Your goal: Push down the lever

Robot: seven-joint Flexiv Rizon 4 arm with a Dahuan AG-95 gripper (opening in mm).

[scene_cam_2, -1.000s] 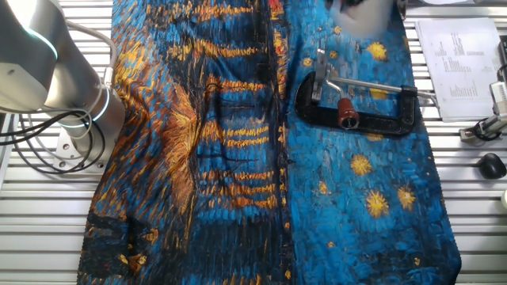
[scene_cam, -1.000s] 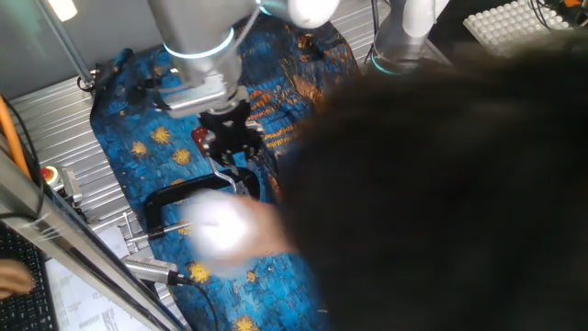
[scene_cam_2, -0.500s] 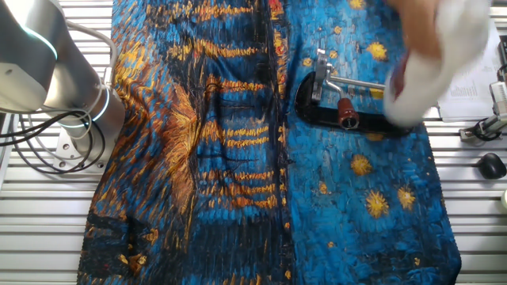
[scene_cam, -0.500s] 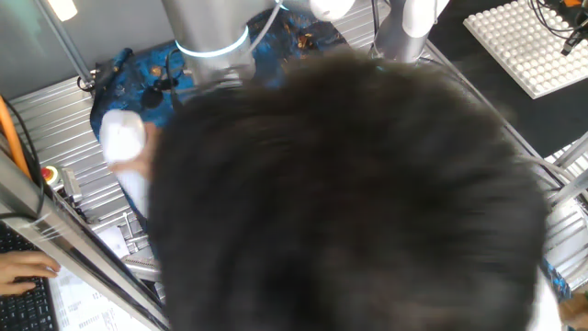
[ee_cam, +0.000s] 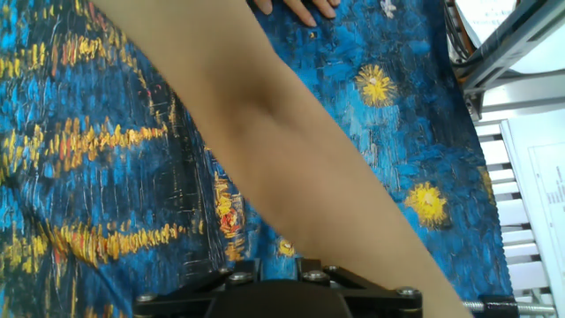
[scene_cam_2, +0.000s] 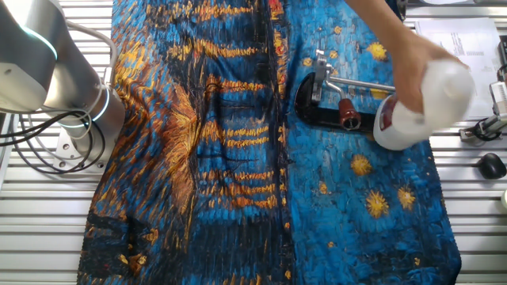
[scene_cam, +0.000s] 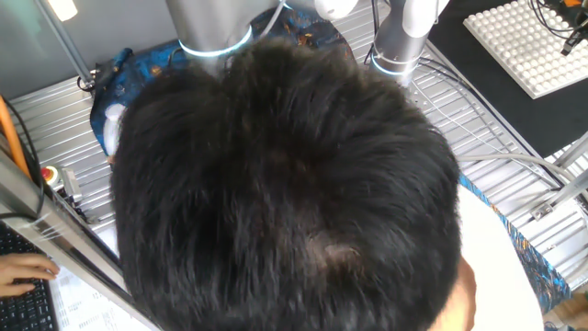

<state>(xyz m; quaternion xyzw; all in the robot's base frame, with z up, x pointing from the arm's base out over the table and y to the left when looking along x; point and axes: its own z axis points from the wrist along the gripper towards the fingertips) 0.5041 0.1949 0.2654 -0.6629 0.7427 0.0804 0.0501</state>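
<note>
The lever shows in the other fixed view as a thin silver rod (scene_cam_2: 358,82) with a small red cap (scene_cam_2: 347,112), on the black C-shaped clamp (scene_cam_2: 317,115) lying on the blue cloth. A person's hand holds a white bottle with a red label (scene_cam_2: 424,101) over the clamp's right end. In the hand view my gripper (ee_cam: 277,262) shows only as two short dark finger stubs at the bottom edge, with cloth visible between them and nothing held. A bare forearm (ee_cam: 265,132) crosses right in front of it. The lever is out of the hand view.
A person's dark-haired head (scene_cam: 276,193) blocks most of one fixed view; only my arm's grey link (scene_cam: 209,23) shows above it. The arm base (scene_cam_2: 47,71) stands left of the cloth. Papers (scene_cam_2: 459,63) and a black mouse (scene_cam_2: 492,165) lie to the right.
The head has moved further into one fixed view and now hides the gripper and the clamp there. The hand with the white bottle has come down onto the clamp's right end.
</note>
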